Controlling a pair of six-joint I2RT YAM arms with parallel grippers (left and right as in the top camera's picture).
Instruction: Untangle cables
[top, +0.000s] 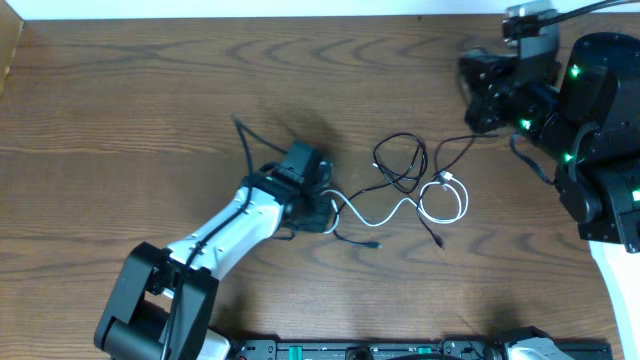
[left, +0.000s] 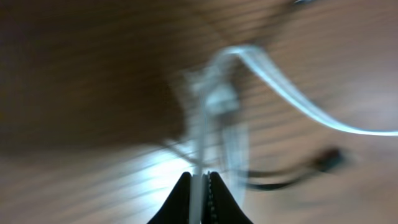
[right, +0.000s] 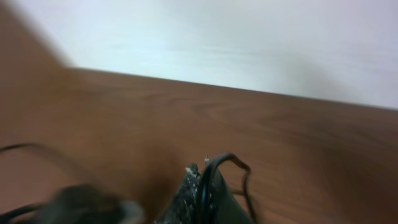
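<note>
Left pincer (left: 200, 178) is pressed narrow on the white cable (left: 292, 90), which runs up between its tips and off to the right. The right pincer (right: 200, 177), at the far right of the table (top: 120, 120), looks closed on a thin black cord (right: 229, 155), though that view is blurred. Between the two arms, at mid-table, the black cables (top: 400, 165) loop over one another, with the white one passing under their near edge and ending in a small coil just to their right. To do this step well, I judge that the left arm should draw the white cable slowly toward the near left, low over the wood, while the right arm holds the black cord steady; a jerk could tighten the crossing or snag a plug (top: 441, 243). By count: two arms, two pincers, one white cable, and about three black strands, the overlaps barring a sure tally.
</note>
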